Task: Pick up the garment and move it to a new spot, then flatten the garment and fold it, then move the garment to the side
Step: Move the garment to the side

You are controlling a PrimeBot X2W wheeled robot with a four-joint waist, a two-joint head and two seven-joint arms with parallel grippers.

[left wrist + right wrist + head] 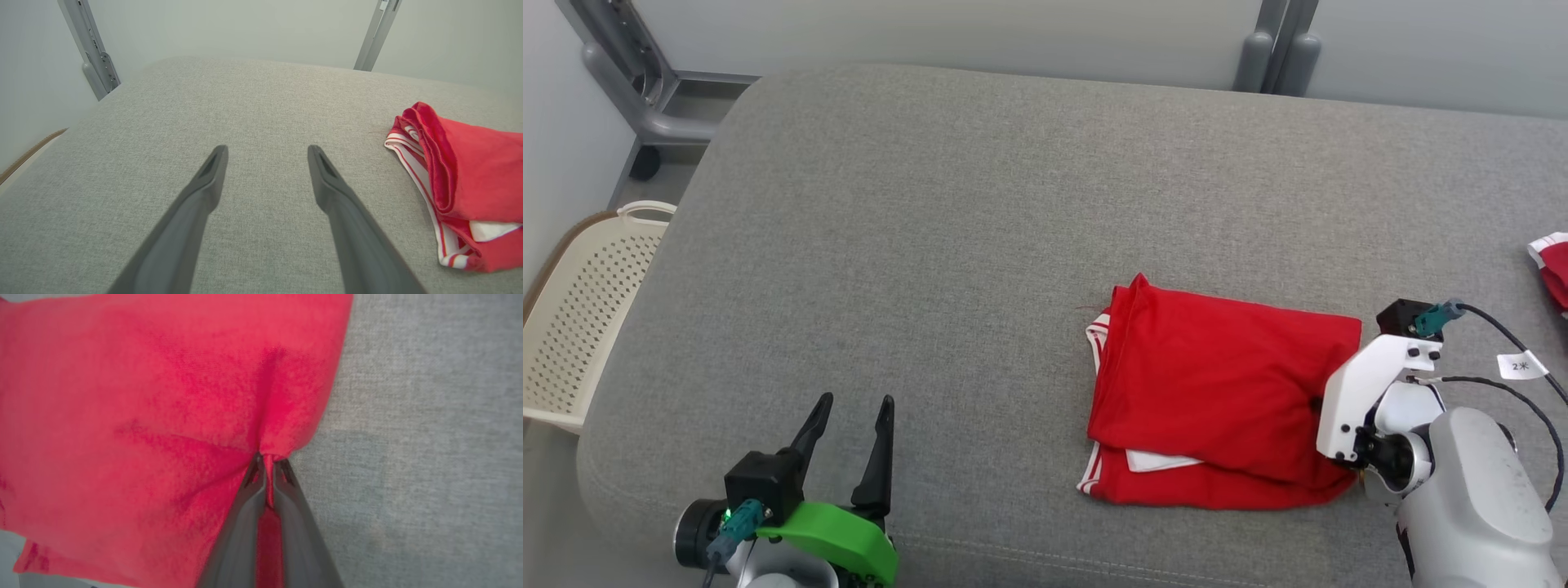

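Right jaws pinched tight on garment right edge | left jaws wide, idle | likely step: move aside | drag low, slow across cushion so folded layers don't shift

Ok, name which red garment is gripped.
The folded red garment, its edge pinched by the right gripper; the other red cloth lies apart, far right.
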